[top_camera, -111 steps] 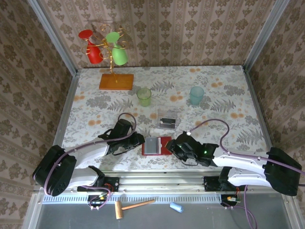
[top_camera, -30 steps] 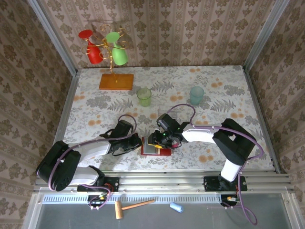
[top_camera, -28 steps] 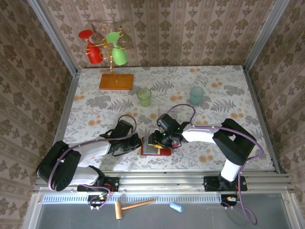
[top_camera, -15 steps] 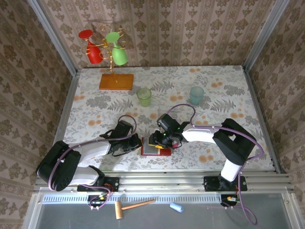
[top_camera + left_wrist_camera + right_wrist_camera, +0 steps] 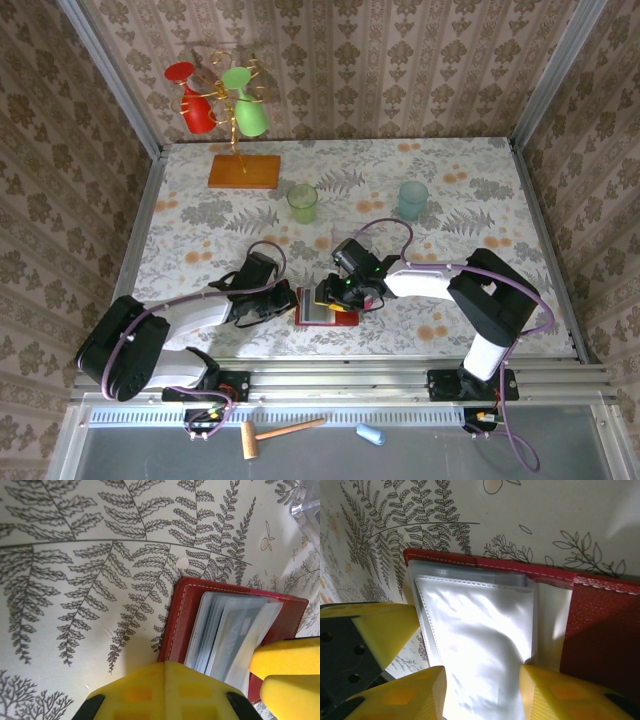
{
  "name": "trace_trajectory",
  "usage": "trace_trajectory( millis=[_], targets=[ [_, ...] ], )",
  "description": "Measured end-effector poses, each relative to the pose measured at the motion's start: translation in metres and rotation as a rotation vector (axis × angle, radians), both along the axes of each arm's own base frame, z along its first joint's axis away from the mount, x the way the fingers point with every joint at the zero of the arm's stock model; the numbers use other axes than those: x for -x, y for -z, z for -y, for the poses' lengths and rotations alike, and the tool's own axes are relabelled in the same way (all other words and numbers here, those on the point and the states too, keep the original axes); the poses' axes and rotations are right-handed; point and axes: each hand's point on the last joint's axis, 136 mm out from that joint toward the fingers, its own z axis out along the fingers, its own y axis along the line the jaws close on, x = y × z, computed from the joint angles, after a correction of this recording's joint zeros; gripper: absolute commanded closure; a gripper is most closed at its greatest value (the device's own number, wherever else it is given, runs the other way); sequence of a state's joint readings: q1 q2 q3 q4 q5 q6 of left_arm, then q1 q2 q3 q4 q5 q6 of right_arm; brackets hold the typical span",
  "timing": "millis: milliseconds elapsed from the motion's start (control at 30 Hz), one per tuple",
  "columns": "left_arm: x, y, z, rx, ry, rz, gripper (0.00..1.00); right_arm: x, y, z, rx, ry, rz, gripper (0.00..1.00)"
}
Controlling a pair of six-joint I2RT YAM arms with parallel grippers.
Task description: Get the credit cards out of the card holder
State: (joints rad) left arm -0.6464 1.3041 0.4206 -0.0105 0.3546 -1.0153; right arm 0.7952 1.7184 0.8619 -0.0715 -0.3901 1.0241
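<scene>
The red card holder (image 5: 338,319) lies open near the table's front edge, its clear plastic sleeves (image 5: 475,625) fanned upward. A greyish card shows faintly through the sleeves (image 5: 227,630); no card is clearly out. My left gripper (image 5: 289,299) is shut, its joined yellow tips (image 5: 175,669) resting at the holder's left edge (image 5: 186,615). My right gripper (image 5: 331,296) reaches in from the far side and stands open (image 5: 482,682), one finger on each side of the top sleeve. The red cover (image 5: 602,625) lies to its right.
A clear plastic case (image 5: 307,502) sits just beyond the holder. Farther back stand a green cup (image 5: 303,203), a teal cup (image 5: 413,200), and an orange wooden base (image 5: 244,171) with a stand holding red and green cups. The table's front rail (image 5: 330,377) is close in front of the holder.
Since 3.7 s ago my right arm has swung round from the holder's right and now reaches it from the far side. Over the last second it has only crept slightly right; my left gripper has stayed put.
</scene>
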Motion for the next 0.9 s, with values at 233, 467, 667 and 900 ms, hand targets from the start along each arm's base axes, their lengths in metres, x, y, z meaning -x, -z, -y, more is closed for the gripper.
trace_trajectory(
  millis=[233, 467, 667, 900],
  targets=[
    [-0.002, -0.013, 0.003, 0.027, 0.008, 0.023, 0.88, 0.000, 0.001, 0.002, -0.022, 0.009, 0.007, 0.56],
    [-0.003, -0.024, 0.013, 0.090, 0.020, 0.031, 0.83, -0.001, 0.002, 0.003, -0.049, 0.024, 0.002, 0.57],
    [-0.004, -0.027, 0.024, 0.143, 0.033, 0.020, 0.82, -0.001, 0.001, 0.002, -0.056, 0.025, -0.001, 0.57],
    [-0.001, -0.021, 0.034, 0.167, 0.062, -0.002, 0.83, -0.001, 0.000, 0.002, -0.062, 0.025, 0.005, 0.57]
  ],
)
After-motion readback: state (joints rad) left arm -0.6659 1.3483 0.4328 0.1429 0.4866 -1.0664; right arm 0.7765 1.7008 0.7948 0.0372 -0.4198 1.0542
